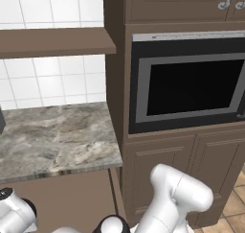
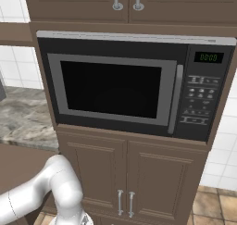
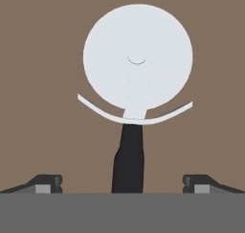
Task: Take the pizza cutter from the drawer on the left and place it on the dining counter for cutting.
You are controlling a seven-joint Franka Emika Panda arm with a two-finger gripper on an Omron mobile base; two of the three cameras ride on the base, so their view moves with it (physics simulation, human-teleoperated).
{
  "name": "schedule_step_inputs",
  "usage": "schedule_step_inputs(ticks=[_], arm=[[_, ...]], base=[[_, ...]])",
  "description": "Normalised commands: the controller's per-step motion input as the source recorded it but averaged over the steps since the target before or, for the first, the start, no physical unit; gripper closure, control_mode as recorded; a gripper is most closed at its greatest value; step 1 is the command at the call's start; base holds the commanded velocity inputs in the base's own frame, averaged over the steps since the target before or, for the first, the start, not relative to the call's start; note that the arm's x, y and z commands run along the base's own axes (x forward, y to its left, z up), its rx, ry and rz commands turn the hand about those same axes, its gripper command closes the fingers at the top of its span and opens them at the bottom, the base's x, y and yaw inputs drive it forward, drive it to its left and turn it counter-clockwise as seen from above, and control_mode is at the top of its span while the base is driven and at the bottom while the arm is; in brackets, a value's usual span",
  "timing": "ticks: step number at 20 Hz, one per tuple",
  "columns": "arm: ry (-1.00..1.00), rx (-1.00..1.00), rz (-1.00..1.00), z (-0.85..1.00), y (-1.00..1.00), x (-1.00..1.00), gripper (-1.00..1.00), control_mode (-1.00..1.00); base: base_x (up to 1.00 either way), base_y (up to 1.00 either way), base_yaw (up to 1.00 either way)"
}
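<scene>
In the hand view the pizza cutter (image 3: 138, 59) lies flat on the plain brown floor of the drawer (image 3: 43, 83), its round white wheel toward the top and its short black handle (image 3: 129, 160) running down the middle. My gripper (image 3: 123, 184) hovers straight over the handle, open, one fingertip (image 3: 48, 183) far to the left and the other (image 3: 197, 183) far to the right, neither touching the tool. In both base views my white arm bends down out of the bottom of the picture. The dining counter is out of view.
A built-in microwave (image 2: 134, 85) sits in a tall dark-brown cabinet column, with panelled doors (image 2: 125, 178) below it. To the left are a short marble worktop (image 1: 52, 141) backed by white tiles and a brown wall shelf (image 1: 52, 41). Tiled floor shows at lower right.
</scene>
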Motion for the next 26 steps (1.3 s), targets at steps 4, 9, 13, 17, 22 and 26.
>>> schedule_step_inputs(ticks=[4, 9, 13, 17, 22, 26], arm=[[0.0, 0.0, 0.0, -0.13, 0.0, 0.04, -1.0, -1.0], [0.0, 0.0, 0.0, -0.24, 0.0, 0.0, -1.0, -1.0], [0.0, 0.0, -0.01, -0.24, 0.0, 0.0, -1.0, -1.0], [0.0, 0.0, -0.01, -0.17, 0.0, 0.0, -1.0, -1.0], [0.0, 0.0, 0.0, 0.0, 0.0, 0.0, -1.0, -1.0], [0.0, -0.05, -0.03, -0.04, 0.0, 0.09, -1.0, -1.0]], base=[[0.0, 0.0, 0.0], [0.0, 0.0, 0.0], [0.0, 0.0, 0.0], [0.0, 0.0, 0.0], [0.0, 0.0, 0.0], [0.0, 0.0, 0.0]])
